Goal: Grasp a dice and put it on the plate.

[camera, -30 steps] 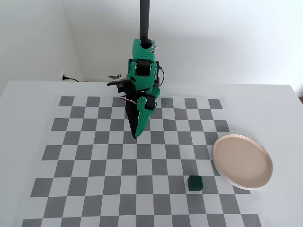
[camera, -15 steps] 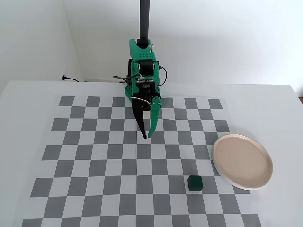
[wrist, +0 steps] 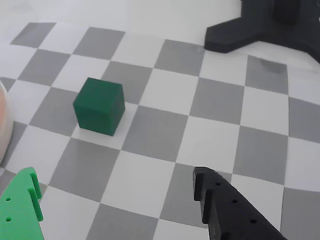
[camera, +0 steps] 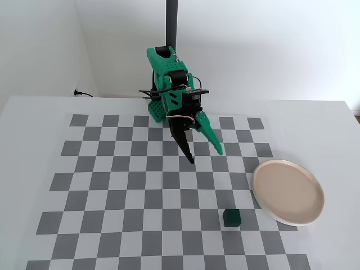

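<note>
While the fingers (camera: pixel 205 156) hang spread apart and empty, the dice (camera: pixel 231 217) sits on the desk (camera: pixel 34 129) well beyond their tips. Just beside it lies the plate (camera: pixel 288 192).

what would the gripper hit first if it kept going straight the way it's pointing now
Probably the bare checkerboard, not the dice. In the wrist view the open gripper aims a little right of the cube, though depth is hard to judge.

A white table (camera: pixel 34 129) carries a grey-and-white checkerboard mat (camera: pixel 112 185). Behind the table stand plain white walls (camera: pixel 270 45), evenly lit. A dark post (camera: pixel 171 22) rises at the table's far edge; a black cable (camera: pixel 84 94) lies there too.
</note>
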`<move>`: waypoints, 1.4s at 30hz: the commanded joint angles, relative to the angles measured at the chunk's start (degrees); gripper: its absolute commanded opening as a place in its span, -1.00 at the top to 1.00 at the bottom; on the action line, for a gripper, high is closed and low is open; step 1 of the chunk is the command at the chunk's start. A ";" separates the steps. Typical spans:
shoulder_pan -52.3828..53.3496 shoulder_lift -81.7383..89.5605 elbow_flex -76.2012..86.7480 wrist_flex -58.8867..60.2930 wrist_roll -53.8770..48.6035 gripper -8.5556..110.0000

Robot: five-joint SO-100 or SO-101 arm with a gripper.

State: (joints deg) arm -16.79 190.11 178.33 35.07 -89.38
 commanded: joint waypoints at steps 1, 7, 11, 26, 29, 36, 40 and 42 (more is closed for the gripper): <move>-0.97 -1.49 -2.55 -2.64 -1.49 0.40; -0.62 -19.34 -12.30 -6.77 -0.62 0.36; -0.53 -31.73 -19.69 -10.90 0.62 0.36; -2.64 -58.54 -39.02 -12.39 0.18 0.39; -3.16 -63.28 -43.51 -10.20 -0.44 0.39; -4.83 -75.23 -54.40 -8.26 -1.67 0.39; -6.33 -79.28 -56.69 -9.58 -2.46 0.39; -6.94 -81.65 -58.89 -9.49 -2.11 0.39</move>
State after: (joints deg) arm -22.85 109.51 127.18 26.72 -91.41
